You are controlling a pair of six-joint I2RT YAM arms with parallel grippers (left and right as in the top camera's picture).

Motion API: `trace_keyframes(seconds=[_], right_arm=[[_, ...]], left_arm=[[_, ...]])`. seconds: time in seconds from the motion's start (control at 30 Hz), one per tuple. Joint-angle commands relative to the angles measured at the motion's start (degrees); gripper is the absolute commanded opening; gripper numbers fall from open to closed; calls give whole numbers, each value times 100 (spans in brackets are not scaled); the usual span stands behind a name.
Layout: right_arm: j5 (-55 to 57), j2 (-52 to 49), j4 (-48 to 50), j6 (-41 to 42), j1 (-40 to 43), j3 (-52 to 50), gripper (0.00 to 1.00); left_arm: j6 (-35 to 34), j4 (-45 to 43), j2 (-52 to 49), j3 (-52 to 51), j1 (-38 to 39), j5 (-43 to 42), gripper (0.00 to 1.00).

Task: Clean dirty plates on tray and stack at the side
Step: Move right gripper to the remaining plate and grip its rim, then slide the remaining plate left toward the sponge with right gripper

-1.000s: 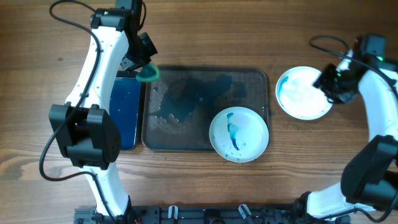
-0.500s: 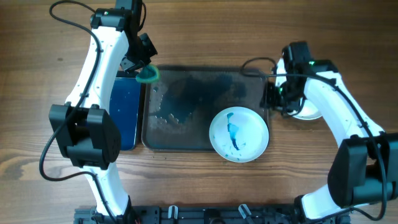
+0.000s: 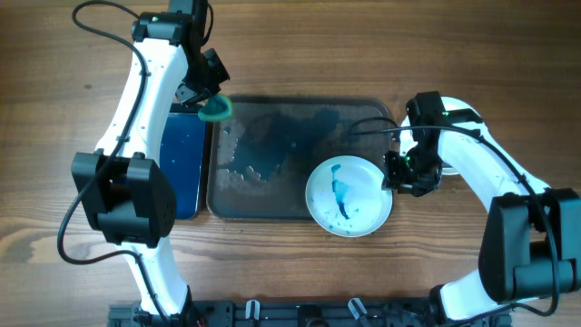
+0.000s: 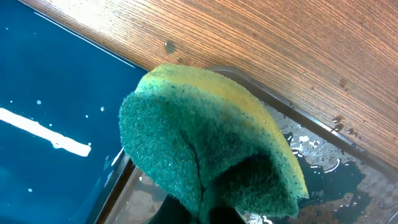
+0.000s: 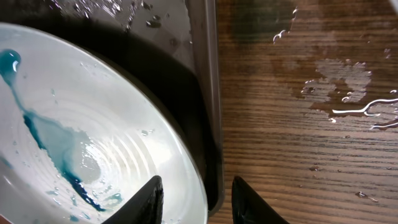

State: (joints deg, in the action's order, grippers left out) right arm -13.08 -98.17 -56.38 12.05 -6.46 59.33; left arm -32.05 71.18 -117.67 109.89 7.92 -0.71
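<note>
A white plate (image 3: 349, 196) with blue-teal streaks lies on the front right corner of the dark grey tray (image 3: 272, 154), which is wet. My right gripper (image 3: 399, 174) is open at the plate's right edge. In the right wrist view (image 5: 199, 202) one finger is over the plate (image 5: 81, 130) and the other is outside the tray rim (image 5: 205, 93). My left gripper (image 3: 211, 102) is shut on a green and yellow sponge (image 4: 205, 137) over the tray's back left corner. The plate on the table at the right is partly hidden under my right arm.
A smaller dark blue tray (image 3: 182, 159) lies against the grey tray's left side and shows in the left wrist view (image 4: 50, 93). Water drops lie on the wood (image 5: 336, 99) right of the grey tray.
My right arm has swung left from the plate on the table, over to the streaked plate's right rim. The left arm and sponge have not moved.
</note>
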Motion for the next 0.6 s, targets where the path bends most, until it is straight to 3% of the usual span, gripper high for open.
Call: trace_keyframes(seconds=[0.0, 0.07, 0.23, 0.57], right_arm=[[-55, 79, 26, -120, -11, -24, 36], [-81, 79, 85, -125, -11, -87, 36], [-358, 79, 166, -140, -13, -162, 24], [-424, 79, 201, -138, -11, -396, 18]], left_arm=[[-57, 0, -4, 92, 22, 15, 4], [-57, 2, -2, 92, 22, 15, 4], [-57, 0, -2, 92, 22, 15, 4], [-57, -2, -4, 92, 22, 17, 4]])
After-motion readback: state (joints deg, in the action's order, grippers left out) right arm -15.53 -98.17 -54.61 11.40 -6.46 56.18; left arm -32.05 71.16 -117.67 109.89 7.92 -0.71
